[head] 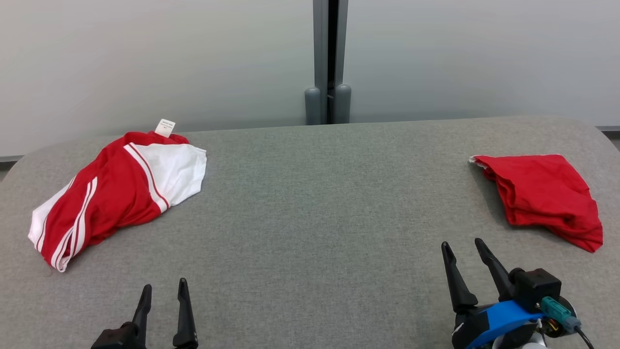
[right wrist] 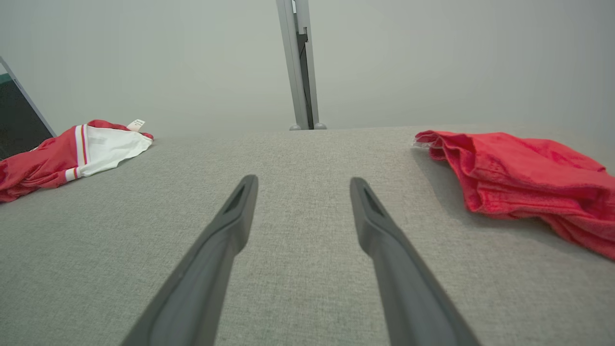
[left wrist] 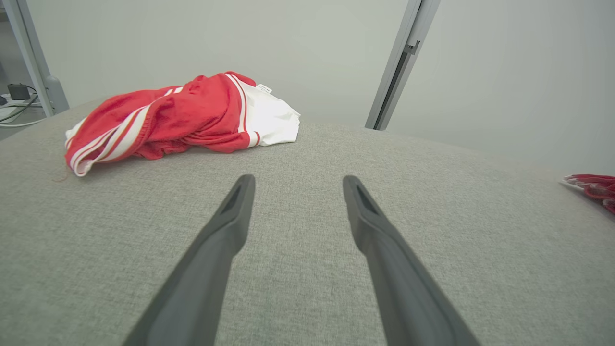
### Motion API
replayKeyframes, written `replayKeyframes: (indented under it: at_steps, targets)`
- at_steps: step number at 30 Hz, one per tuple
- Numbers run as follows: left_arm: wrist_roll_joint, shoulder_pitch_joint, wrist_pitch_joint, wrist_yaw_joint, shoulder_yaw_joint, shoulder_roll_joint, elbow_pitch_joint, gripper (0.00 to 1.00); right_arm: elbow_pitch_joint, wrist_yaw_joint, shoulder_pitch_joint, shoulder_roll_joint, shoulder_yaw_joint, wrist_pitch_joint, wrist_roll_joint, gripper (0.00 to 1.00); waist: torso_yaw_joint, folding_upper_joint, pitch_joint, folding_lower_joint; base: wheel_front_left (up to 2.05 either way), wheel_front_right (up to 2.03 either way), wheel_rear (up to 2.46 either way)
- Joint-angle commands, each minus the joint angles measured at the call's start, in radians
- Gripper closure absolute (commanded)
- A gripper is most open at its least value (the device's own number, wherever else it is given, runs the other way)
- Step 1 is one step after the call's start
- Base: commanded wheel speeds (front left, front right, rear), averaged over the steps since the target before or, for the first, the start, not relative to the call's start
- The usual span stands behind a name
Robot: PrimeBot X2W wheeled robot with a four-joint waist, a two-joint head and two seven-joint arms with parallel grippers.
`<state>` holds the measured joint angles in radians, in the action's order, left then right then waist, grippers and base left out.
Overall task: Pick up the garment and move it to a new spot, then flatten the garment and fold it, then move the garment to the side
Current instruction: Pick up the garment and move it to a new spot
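Red-and-white garment (head: 116,194) far left on table (head: 315,203), plain red garment (head: 545,194) far right; left hand (head: 164,283), right hand (head: 461,242) agape.

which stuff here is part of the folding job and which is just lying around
Job: crumpled red and white garment, likely the one to fold; left gripper and right gripper, both open; grey table.
Lying about: plain red garment at the right, seemingly already folded; grey post behind the table.

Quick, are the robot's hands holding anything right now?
Left gripper, two long dark fingers: open, holding nothing.
Right gripper, two long dark fingers: open, holding nothing.
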<state>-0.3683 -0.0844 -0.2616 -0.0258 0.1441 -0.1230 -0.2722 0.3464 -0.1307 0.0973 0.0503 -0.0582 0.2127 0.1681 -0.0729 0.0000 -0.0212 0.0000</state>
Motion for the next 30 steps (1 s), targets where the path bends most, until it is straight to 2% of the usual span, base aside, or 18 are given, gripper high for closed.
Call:
replayKeyframes:
  at_steps: [1, 8, 21, 25, 30]
  targets:
    - [0.006, 0.007, -0.005, 0.002, 0.004, 0.0, 0.001, 0.0, -0.003, 0.0, -0.017, 0.0, 0.002, -0.002, -0.007, 0.0, 0.008, 0.0, -0.001, 0.0, 0.0, 0.0, 0.0]
    - [0.01, 0.023, -0.005, 0.002, 0.015, 0.005, 0.002, 0.0, -0.011, 0.0, -0.011, 0.0, 0.012, -0.013, -0.027, 0.0, 0.103, 0.0, 0.009, 0.0, 0.0, 0.0, 0.0]
    - [0.008, 0.012, -0.003, -0.008, 0.005, -0.026, 0.016, 0.0, -0.011, 0.0, -0.019, 0.001, -0.044, -0.017, 0.014, 0.0, 0.398, 0.0, 0.035, 0.0, 0.0, 0.0, 0.0]
    - [0.002, -0.002, -0.002, -0.014, 0.002, -0.029, 0.024, 0.0, -0.006, 0.0, -0.011, 0.001, -0.066, -0.018, 0.021, 0.0, 0.444, 0.0, 0.037, 0.0, 0.0, 0.0, 0.0]
    - [0.001, -0.01, -0.002, -0.025, -0.001, -0.026, 0.044, 0.0, -0.009, 0.0, 0.009, 0.001, -0.099, -0.033, 0.017, 0.0, 0.459, 0.0, 0.024, 0.0, 0.0, 0.0, 0.0]
